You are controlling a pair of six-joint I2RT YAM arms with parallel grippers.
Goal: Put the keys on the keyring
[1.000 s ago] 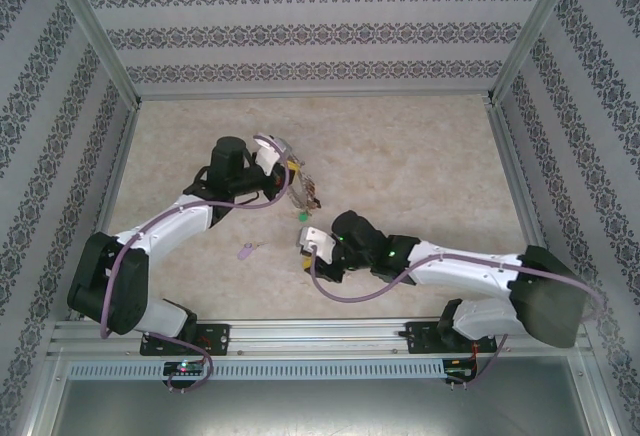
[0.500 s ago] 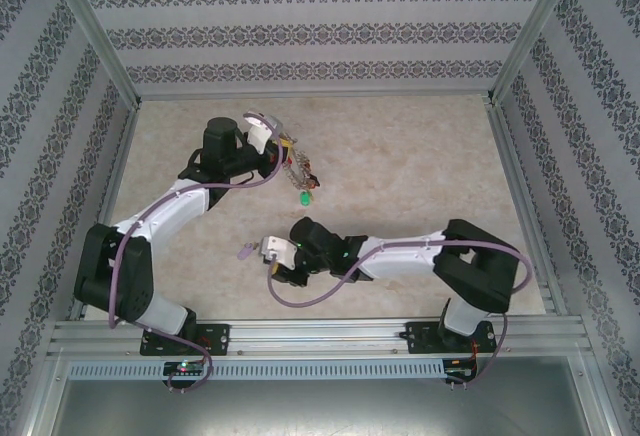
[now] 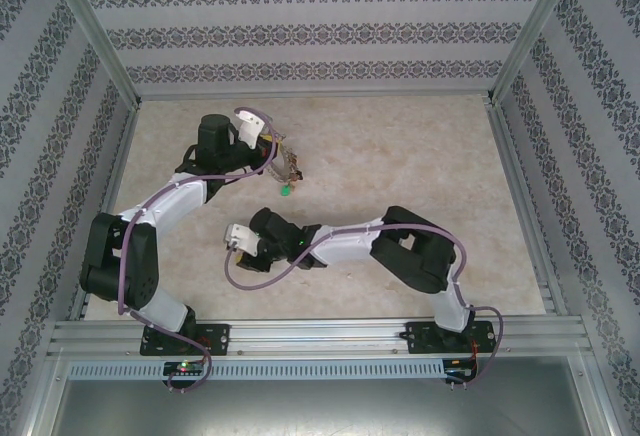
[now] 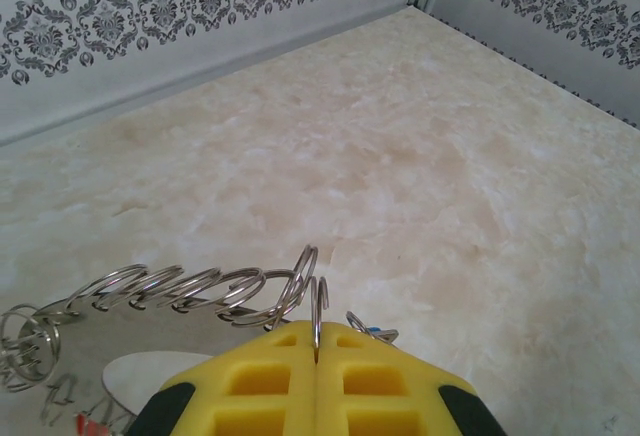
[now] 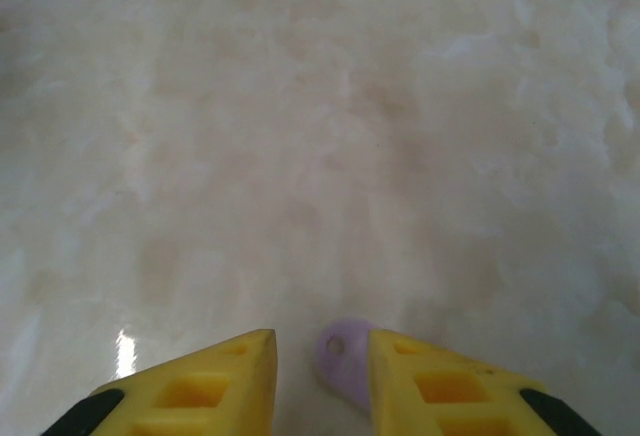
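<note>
**A:** Status on the keys?

**B:** Partway, by my read. The keyring [image 3: 287, 164] is held at the left claw [image 4: 316, 344] and looks lifted off the tabletop [image 3: 420, 156]. The green key [image 3: 286, 192] dangles just below it, so probably threaded. The lilac key [image 5: 343, 361] lies loose on the tabletop, so at least that one is left. There are red and blue specks by the rim in the left wrist view, too small to call.

**A:** Claws?

**B:** Left claw: jaws fully closed, with one wire loop [image 4: 316, 301] from the ring's rim pinched edge-on between the yellow pads [image 4: 270, 376].
Right claw [image 5: 320, 344]: low over the tabletop, jaws partly open. The lilac head sits in the gap, closer to the right finger. No grip yet, and I can't tell if it's touching.

**A:** Next?

**B:** Close on the lilac key, lift it, carry it to the ring. The key is tiny and lies flat, so slip risk is high.
</note>
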